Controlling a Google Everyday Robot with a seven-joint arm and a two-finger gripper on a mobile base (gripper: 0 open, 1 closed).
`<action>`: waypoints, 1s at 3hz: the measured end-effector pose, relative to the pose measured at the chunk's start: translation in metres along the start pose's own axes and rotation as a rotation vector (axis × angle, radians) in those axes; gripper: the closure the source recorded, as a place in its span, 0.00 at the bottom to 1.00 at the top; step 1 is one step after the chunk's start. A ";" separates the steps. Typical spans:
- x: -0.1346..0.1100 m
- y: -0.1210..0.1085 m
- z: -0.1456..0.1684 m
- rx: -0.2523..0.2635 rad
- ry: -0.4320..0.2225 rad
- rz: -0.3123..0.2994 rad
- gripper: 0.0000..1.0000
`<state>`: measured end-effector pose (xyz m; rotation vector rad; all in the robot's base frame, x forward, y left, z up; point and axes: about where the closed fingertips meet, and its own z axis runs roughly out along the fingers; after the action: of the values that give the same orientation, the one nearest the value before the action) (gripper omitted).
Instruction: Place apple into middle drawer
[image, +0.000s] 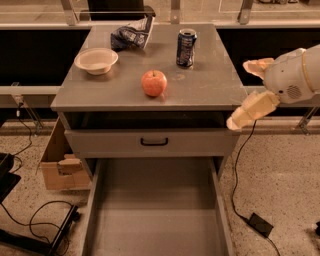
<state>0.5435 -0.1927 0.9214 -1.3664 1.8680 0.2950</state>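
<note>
A: Camera view, where's the fruit?
B: The small round red-orange apple (154, 82) sits on the grey cabinet top (212, 89); the wide shallow grey metal middle drawer (155, 215) is pulled out below
A: Arm?
B: The cream two-finger gripper (239, 95) is at the cabinet's right edge, fingers spread, holding nothing

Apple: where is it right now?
In the camera view the apple sits mid-front on the cabinet top, nearer than the bowl and soda can; the end effector hovers beyond the top's right edge.
</note>
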 end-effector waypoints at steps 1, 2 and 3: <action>-0.021 -0.021 0.044 -0.001 -0.250 0.041 0.00; -0.026 -0.019 0.054 -0.019 -0.285 0.053 0.00; -0.026 -0.019 0.053 -0.019 -0.284 0.052 0.00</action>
<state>0.5872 -0.1499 0.9091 -1.2191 1.6687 0.5075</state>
